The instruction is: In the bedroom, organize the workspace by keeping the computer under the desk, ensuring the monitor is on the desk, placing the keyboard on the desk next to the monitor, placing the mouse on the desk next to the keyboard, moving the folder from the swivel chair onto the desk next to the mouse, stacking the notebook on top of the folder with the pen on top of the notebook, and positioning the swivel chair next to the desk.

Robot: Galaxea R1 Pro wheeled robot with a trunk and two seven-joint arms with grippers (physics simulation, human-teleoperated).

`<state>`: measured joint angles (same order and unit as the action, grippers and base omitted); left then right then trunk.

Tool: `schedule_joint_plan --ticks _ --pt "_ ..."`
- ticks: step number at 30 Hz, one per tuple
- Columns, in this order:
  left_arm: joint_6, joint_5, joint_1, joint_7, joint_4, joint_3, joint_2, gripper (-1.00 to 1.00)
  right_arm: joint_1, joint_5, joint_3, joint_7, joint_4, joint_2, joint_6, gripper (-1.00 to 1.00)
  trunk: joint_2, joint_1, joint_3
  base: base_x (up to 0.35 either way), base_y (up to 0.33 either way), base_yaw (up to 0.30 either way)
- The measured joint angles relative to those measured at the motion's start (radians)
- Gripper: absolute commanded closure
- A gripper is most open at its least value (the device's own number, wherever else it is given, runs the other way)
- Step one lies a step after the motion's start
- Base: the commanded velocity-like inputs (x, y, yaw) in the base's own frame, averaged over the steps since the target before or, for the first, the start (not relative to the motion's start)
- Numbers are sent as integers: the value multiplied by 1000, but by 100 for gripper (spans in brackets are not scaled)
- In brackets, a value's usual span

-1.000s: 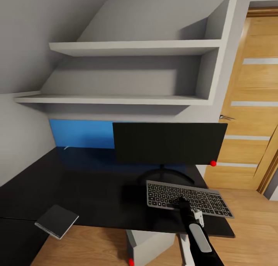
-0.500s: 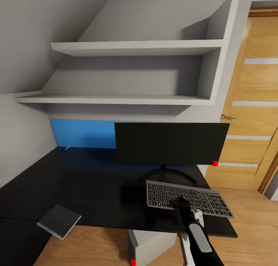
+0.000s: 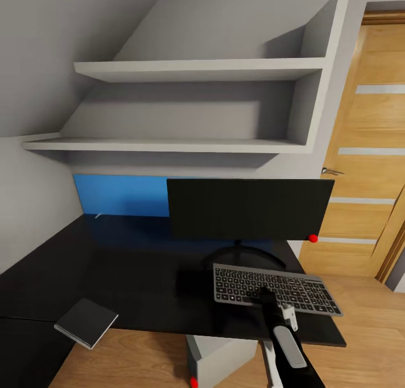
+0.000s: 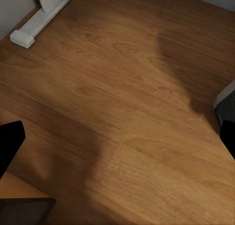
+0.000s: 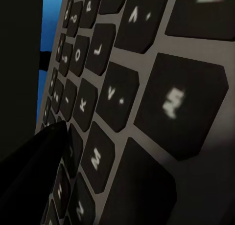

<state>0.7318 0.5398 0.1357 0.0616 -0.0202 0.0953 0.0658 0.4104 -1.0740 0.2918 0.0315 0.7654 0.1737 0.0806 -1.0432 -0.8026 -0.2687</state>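
Note:
The black monitor point(image 3: 250, 209) stands on the dark desk point(image 3: 129, 275). In front of it is the grey keyboard point(image 3: 275, 289), its keys large and close in the right wrist view point(image 5: 147, 88). My right gripper point(image 3: 265, 295) reaches over the keyboard's front edge and looks shut on it, with one black finger point(image 5: 34, 171) lying on the keys. A dark spiral notebook point(image 3: 86, 322) lies at the desk's front left edge, partly overhanging. The grey computer point(image 3: 216, 357) stands on the floor under the desk. My left gripper point(image 4: 117, 142) hangs open over bare wooden floor.
Two grey wall shelves point(image 3: 191, 70) hang above the desk, and a blue panel point(image 3: 118, 195) runs behind it. A wooden door point(image 3: 365, 151) stands at the right. A white desk foot rests on the floor.
The view shifted slightly left a second ago. Since then my right wrist has turned a little and the keyboard's right end has nudged with it.

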Motion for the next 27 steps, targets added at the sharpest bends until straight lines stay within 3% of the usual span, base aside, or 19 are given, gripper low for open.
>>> schedule_joint_plan --ticks 11,27 --pt "0 0 0 1 0 0 -1 -100 0 15 -106 -5 -45 0 101 100 0 0 0 0 0 0" --pt "0 0 0 2 0 0 -18 -100 0 12 -178 -13 -72 0 118 100 0 0 0 0 0 0"
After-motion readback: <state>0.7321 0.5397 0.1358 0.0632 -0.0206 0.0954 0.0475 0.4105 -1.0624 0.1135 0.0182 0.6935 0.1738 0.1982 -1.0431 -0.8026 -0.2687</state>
